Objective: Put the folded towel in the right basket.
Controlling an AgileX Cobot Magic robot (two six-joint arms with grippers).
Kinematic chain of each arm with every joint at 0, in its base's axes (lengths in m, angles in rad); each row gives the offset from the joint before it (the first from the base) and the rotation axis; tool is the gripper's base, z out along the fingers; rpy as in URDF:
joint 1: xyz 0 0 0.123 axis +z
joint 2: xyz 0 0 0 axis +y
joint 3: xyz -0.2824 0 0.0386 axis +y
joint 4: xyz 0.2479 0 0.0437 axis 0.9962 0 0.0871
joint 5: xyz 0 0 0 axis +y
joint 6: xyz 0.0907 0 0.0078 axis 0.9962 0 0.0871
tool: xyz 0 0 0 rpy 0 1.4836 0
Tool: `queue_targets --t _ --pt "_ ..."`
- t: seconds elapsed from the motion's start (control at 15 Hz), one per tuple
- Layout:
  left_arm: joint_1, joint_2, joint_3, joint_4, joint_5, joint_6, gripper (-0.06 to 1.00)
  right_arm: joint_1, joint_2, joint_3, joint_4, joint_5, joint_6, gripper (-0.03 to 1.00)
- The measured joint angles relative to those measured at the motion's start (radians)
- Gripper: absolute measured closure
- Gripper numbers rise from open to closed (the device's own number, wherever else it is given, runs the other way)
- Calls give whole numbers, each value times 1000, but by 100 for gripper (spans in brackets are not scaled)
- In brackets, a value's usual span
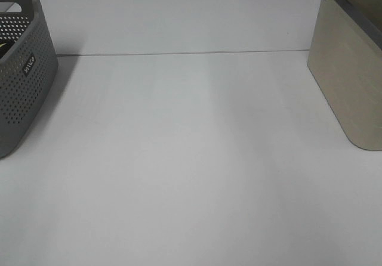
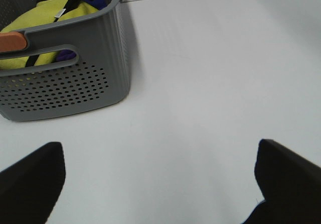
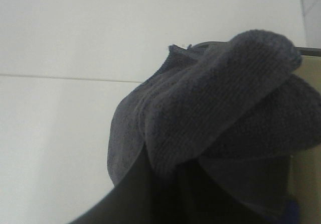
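Your right fingers [image 3: 150, 199] grip the folded towel [image 3: 215, 98] at the rim of the right basket [image 1: 349, 93], the drop not yet made, while your left fingers [image 2: 30, 179] hang spread and empty over the bench [image 1: 191, 176].

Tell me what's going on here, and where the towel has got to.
The right gripper holds the dark grey towel bunched up at the rim of the beige right basket. It has not been let go, so the drop is not yet done. The left gripper hangs open over the bare table, holding nothing, next to the grey basket, which has yellow cloth in it.
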State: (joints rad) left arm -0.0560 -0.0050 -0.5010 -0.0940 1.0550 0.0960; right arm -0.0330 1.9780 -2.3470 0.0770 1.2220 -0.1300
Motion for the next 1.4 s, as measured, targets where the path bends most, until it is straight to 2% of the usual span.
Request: queue_targets --t 0.2,0.33,0.67,0.8,0.93,1.0,1.2,1.4 --pt "0 0 0 0 0 0 -3 -121 -13 19 29 0 15 91" --pt "0 0 0 0 0 0 -3 -159 -12 69 48 0 15 91" --pt "0 0 0 0 0 0 -3 -179 82 237 55 -3 15 87" --pt "0 0 0 0 0 0 -3 -179 137 244 55 -1 17 65" --pt "0 0 0 0 0 0 -3 -179 138 244 67 -10 17 36" --pt "0 0 0 0 0 0 -3 -179 128 244 85 -19 17 28" --pt "0 0 0 0 0 0 -3 -139 74 244 111 -29 17 24" --pt "0 0 0 0 0 0 -3 -14 19 244 80 -20 17 23"
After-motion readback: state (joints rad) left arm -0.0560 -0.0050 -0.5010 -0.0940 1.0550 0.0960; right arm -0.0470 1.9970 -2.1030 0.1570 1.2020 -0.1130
